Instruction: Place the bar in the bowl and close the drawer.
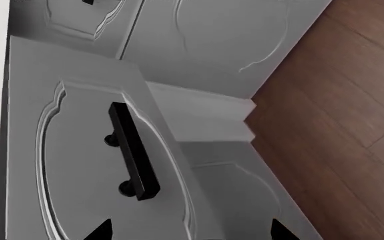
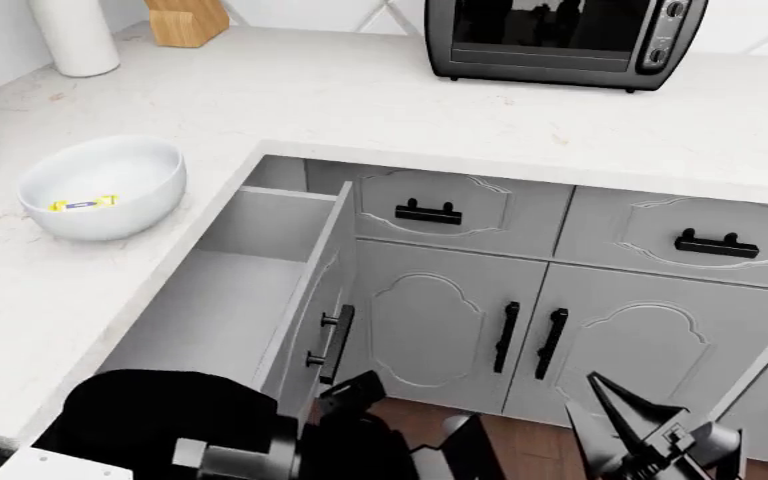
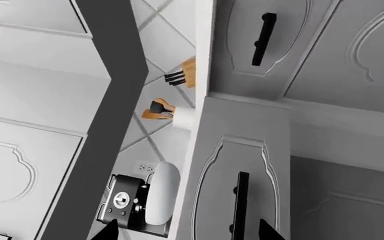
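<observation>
While the bar (image 2: 81, 204) lies in your bowl (image 2: 104, 186), the drawer (image 2: 244, 300) stands open; both tools, left (image 2: 357, 440) and right (image 2: 638, 425), gape empty.

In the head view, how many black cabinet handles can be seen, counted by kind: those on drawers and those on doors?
Drawer handles: 3, one on the open drawer, two on shut drawers.
Door handles: 2.
Total: 5.

The left hand (image 2: 344, 392) is largely hidden behind its own arm, and the bar (image 2: 81, 204) shows too small for detail.
</observation>
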You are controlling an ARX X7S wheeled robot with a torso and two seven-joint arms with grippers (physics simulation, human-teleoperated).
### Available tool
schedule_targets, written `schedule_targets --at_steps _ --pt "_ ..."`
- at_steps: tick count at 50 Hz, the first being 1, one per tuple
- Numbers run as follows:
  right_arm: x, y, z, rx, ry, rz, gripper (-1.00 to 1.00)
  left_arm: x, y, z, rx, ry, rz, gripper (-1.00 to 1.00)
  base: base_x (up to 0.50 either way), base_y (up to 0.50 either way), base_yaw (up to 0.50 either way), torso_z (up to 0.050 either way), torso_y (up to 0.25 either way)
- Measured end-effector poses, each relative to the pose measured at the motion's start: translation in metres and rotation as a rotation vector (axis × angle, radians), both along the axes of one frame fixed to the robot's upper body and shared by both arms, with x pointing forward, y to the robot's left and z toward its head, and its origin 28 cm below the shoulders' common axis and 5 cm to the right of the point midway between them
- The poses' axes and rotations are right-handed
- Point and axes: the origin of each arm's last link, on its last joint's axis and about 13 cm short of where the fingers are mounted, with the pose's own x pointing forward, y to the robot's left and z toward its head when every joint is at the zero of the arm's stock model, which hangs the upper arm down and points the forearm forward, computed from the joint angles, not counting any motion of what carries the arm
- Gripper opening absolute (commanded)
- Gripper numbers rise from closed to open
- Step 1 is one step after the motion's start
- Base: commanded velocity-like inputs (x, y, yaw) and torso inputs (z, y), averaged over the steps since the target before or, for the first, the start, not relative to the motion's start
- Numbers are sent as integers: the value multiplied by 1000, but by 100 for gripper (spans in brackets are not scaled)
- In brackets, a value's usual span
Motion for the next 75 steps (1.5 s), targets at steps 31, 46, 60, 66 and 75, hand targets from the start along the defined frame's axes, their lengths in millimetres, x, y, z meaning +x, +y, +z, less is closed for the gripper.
schedule_targets --at_steps 31,46,60,66,75 --pt "-2 -3 -8 15 15 -19 100 22 8 -39 92 -14 40 100 0 0 0 0 0" --pt "-4 -3 -10 19 16 -21 100 28 18 -55 145 19 67 100 0 0 0 0 0" --pt "-6 -3 -11 21 16 -21 100 38 28 -62 186 30 124 100 0 0 0 0 0" --pt "-6 -3 -11 21 16 -22 100 42 32 -64 202 31 148 100 0 0 0 0 0" --pt "-6 -3 -11 22 16 -23 100 47 36 -67 213 30 170 100 0 0 0 0 0"
